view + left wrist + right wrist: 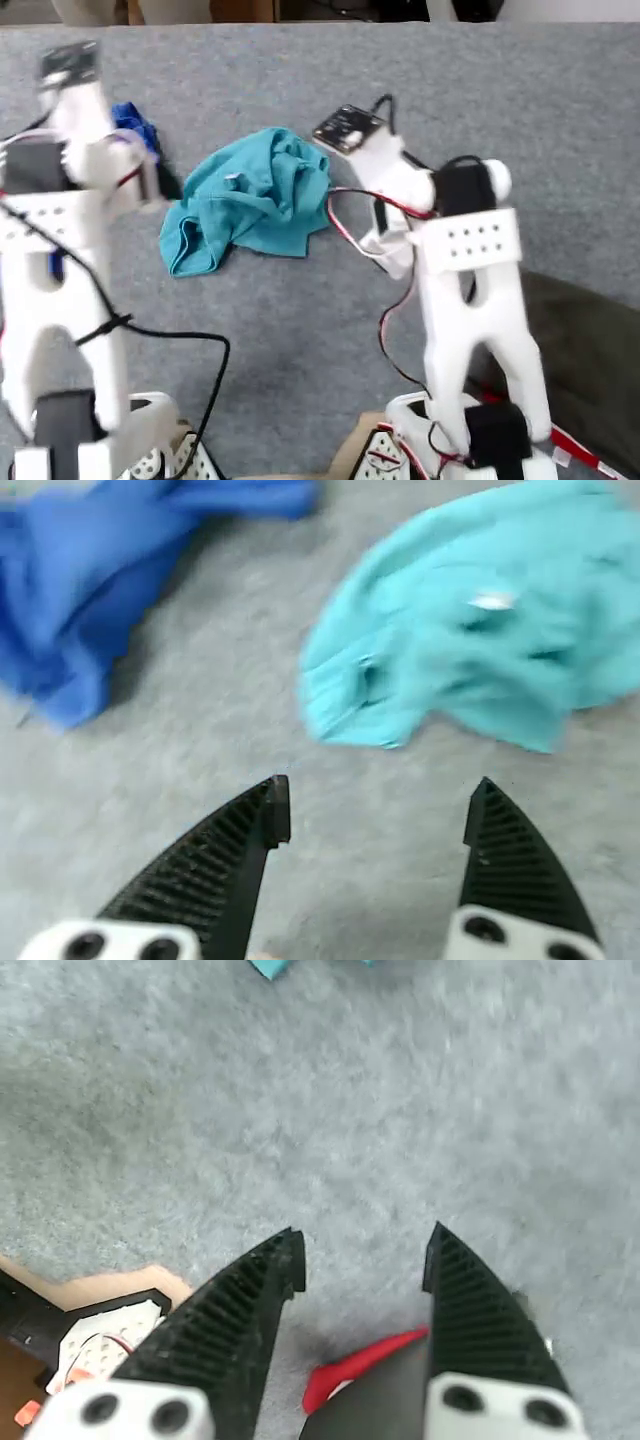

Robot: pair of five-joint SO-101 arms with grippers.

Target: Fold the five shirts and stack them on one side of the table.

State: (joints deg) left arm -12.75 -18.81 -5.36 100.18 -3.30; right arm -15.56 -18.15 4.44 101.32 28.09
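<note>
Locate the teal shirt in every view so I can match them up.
High view: teal shirt crumpled at mid-table.
Left wrist view: beyond the open left claw, beside the blue shirt.
Right wrist view: its corner, far beyond the right claw.
Shared landmark: the grey table cover.

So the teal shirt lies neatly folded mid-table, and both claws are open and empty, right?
Not folded: the teal shirt lies crumpled in a heap, as the high view shows. The left gripper and right gripper are indeed open and empty.
</note>
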